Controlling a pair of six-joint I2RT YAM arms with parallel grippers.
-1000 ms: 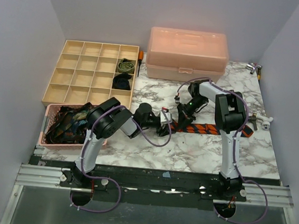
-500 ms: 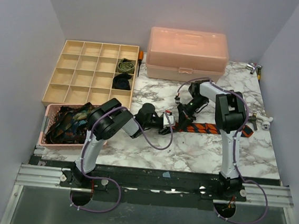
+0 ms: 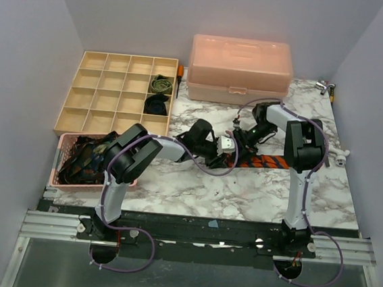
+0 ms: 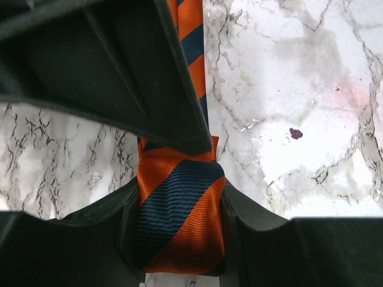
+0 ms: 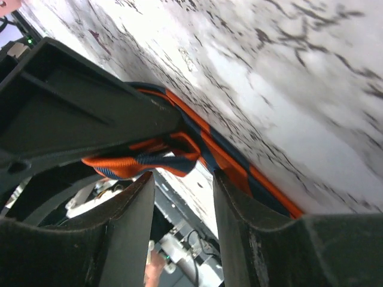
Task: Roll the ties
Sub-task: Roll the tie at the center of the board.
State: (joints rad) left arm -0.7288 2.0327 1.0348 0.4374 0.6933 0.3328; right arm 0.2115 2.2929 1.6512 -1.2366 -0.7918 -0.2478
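Mid-roll: left tool [image 4: 179,236] pinches the striped tie [image 4: 178,191], right tool [image 5: 182,188] spread beside it; next, regrip and wind on

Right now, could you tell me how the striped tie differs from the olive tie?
The striped tie is orange and navy; the olive tie is green. The striped tie lies mostly stretched out on the table; the olive tie sits coiled in a tray compartment. Both are neckties.

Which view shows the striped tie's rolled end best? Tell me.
Left wrist: the rolled end of the striped tie sits between the fingers at the bottom centre. Right wrist shows it edge-on and blurred; top external shows only the flat length.
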